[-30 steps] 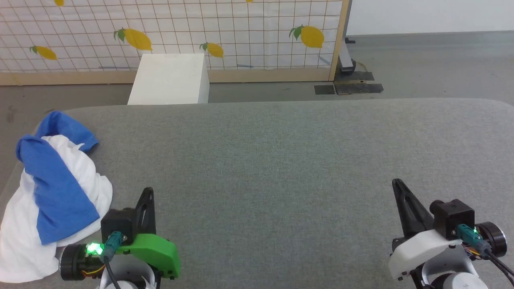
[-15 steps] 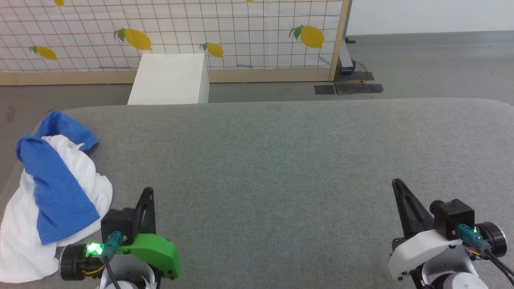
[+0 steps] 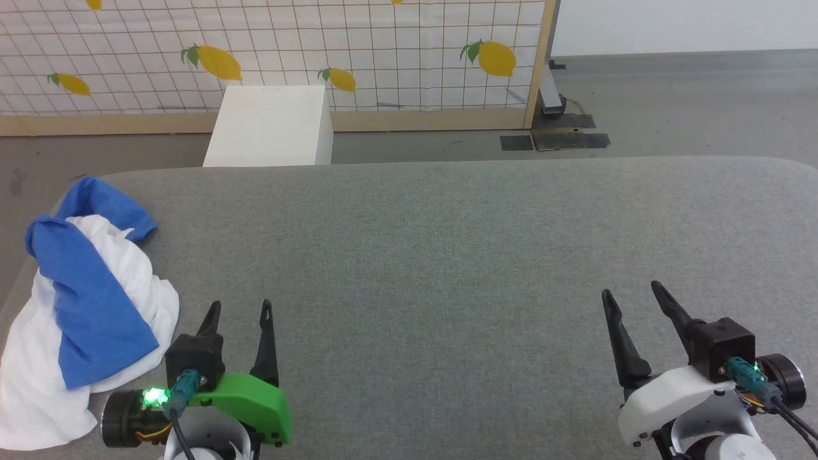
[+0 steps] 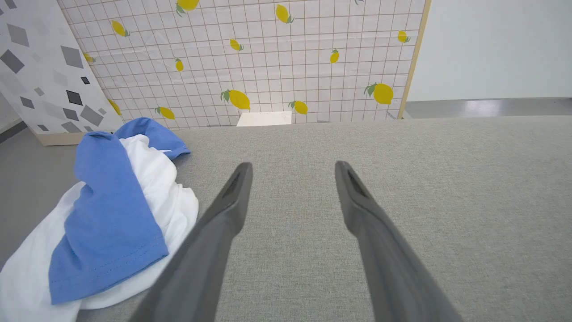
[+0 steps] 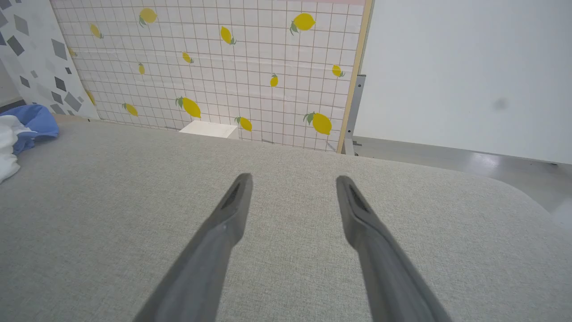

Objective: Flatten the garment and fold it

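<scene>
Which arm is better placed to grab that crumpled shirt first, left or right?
Left, most likely. The garment lies bunched at the left edge of the table, close beside the left gripper, whose jaws stand open. The right gripper, also open, sits well across the table from it.

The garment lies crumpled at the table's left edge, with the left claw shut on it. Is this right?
No. The garment lies crumpled there, but the left claw is open and empty beside it; the left wrist view shows this.

Left claw (image 3: pixel 239 303) green-shelled, right claw (image 3: pixel 630 287) white-shelled (dark fingers (image 3: pixel 264 348), teal plugs (image 3: pixel 182 387))
</scene>
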Robot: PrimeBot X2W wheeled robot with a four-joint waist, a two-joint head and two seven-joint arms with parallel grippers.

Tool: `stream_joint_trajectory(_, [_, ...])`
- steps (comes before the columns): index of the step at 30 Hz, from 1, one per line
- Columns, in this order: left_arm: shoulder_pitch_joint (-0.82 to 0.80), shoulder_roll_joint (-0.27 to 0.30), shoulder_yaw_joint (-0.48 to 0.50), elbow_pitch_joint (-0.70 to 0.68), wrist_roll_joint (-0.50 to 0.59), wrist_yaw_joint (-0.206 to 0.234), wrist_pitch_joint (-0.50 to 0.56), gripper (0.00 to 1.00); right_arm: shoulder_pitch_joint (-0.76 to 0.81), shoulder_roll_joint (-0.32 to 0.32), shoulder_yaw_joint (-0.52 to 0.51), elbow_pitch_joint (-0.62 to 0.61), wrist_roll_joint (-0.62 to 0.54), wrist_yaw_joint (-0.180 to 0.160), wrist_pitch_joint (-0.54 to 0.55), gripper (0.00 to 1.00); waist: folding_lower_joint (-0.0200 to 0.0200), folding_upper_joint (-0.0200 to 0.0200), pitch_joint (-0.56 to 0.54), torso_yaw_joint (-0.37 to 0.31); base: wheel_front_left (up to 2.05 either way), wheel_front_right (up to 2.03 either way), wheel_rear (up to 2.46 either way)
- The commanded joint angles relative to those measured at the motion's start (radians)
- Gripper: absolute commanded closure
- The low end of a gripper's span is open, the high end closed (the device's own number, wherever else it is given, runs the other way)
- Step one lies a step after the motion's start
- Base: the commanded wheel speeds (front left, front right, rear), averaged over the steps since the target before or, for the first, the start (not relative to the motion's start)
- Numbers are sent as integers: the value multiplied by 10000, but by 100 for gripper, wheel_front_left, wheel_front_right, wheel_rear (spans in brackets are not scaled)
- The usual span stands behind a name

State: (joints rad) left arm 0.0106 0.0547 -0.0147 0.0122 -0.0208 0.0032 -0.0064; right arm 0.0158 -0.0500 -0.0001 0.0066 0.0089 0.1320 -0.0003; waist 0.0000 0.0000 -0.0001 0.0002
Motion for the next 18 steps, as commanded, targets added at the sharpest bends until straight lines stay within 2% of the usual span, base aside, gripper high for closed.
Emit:
stream_joint_trajectory(1, [-74, -3, -53, 67, -86, 83, -115, 0, -53, 0, 25, 21, 53, -1, -92, 0, 0, 0, -4, 3, 0, 0, 0])
stream_joint_trajectory(11, [-155, 4, -207, 275, -242, 221, -327, 0, -58, 0, 15, 59, 101, -2, -184, 0, 0, 0, -69, 128, 0, 0, 0])
stream_joint_trajectory(18, [-179, 58, -269, 357, -349, 331, -478, 0, -31, -1, -27, 91, 124, -3, -284, 0, 0, 0, -124, 456, 0, 0, 0])
